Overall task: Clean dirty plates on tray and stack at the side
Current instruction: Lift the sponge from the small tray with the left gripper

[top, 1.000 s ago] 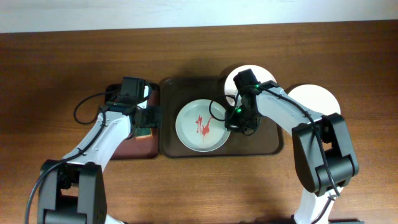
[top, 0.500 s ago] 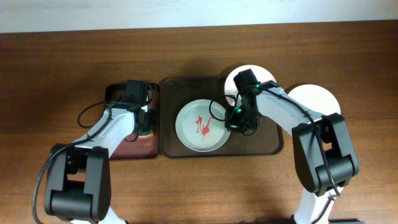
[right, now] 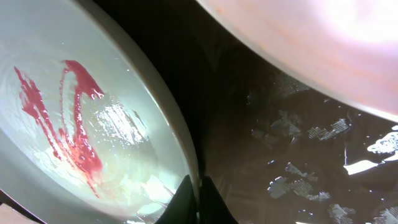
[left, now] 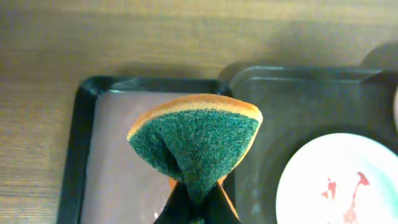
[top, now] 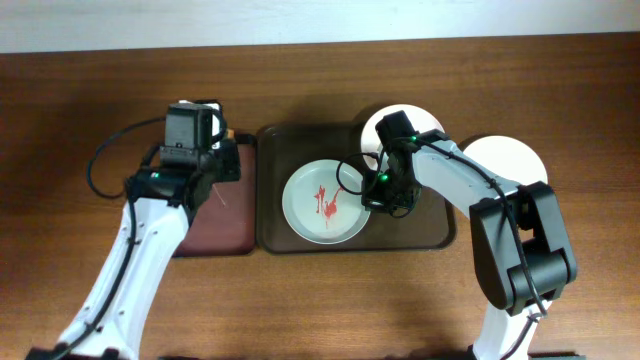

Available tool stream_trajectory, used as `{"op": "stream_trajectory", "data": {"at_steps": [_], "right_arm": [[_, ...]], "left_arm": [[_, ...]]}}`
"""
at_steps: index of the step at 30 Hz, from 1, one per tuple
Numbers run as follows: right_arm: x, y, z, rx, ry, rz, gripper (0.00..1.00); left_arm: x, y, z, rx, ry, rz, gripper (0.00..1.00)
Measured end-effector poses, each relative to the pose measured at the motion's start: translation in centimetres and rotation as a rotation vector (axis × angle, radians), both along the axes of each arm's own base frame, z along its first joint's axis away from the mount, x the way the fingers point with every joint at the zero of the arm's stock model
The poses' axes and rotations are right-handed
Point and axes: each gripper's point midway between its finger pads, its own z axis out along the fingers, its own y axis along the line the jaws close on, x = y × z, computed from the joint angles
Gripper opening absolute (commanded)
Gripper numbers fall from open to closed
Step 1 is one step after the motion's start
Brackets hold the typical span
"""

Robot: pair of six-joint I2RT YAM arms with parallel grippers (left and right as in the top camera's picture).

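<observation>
— Right fingers (right: pixel 188 200) are nipped thin on the rim of the smeared plate (right: pixel 112 130); scrub hard and that wet edge may slip free and skid.
— And my left?
— Left fingers (left: pixel 193 208) are closed tight on the folded sponge (left: pixel 196 140), over the smaller tray (left: pixel 112 168). Your plate lies on the dark tray (top: pixel 420 232); another plate (top: pixel 505 155) sits aside on the surface (top: pixel 320 300).

The wood-grain tabletop (top: pixel 320 310) carries a dark tray (top: pixel 272 235), a reddish tray (top: pixel 225 225) and a white plate (top: pixel 510 155).
</observation>
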Motion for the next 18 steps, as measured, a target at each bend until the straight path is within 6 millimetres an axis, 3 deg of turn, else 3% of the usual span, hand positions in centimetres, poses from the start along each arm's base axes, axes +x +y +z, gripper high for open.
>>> {"op": "stream_trajectory", "data": {"at_steps": [14, 18], "right_arm": [[0.0, 0.0, 0.0, 0.0, 0.0, 0.0, 0.04], [0.0, 0.0, 0.0, 0.0, 0.0, 0.0, 0.04]], "left_arm": [[-0.9, 0.1, 12.1, -0.062, -0.383, 0.0, 0.0], [-1.0, 0.2, 16.5, -0.088, -0.543, 0.0, 0.0]]}}
